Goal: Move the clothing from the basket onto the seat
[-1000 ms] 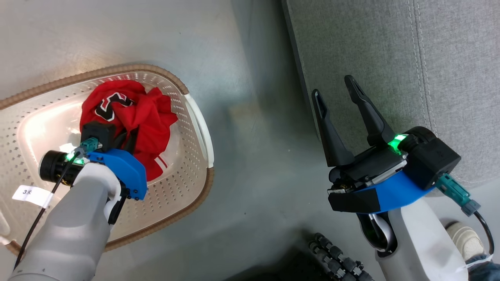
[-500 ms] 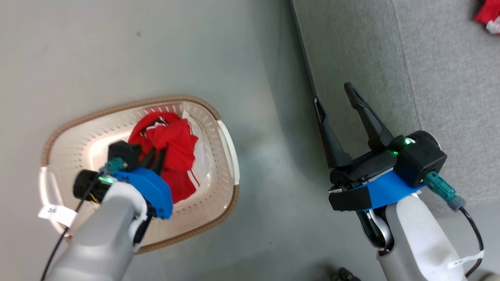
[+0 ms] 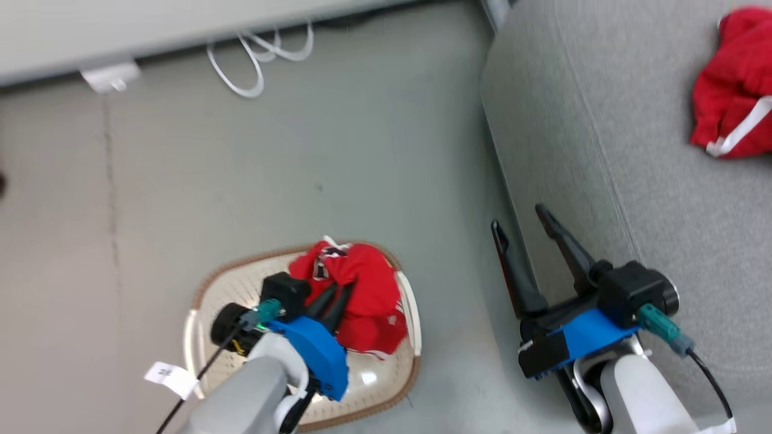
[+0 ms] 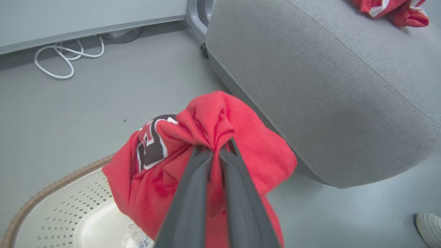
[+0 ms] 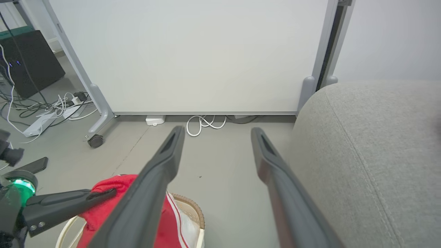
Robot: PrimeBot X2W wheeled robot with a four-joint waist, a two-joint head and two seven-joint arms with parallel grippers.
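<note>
1. The left gripper (image 3: 335, 290) is clenched on a bunched red jersey (image 3: 365, 283) with a black-and-white emblem, holding it over the cream basket (image 3: 415, 316).
2. The right gripper (image 3: 517, 218) is spread wide and empty, just beside the left edge of the grey sofa (image 3: 633, 199).
3. A second red garment (image 3: 727, 90) with white trim lies farther back on the sofa.
4. A white cable (image 3: 250, 94) loops along the wall (image 3: 181, 24).

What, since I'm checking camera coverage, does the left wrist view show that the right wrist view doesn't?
Left wrist: the emblem on the held garment, a second garment lying on the sofa, and a shoe. Right wrist: the open right gripper, a caster and a power strip. Both: the left gripper shut on the held garment, the basket, sofa, white cable.
</note>
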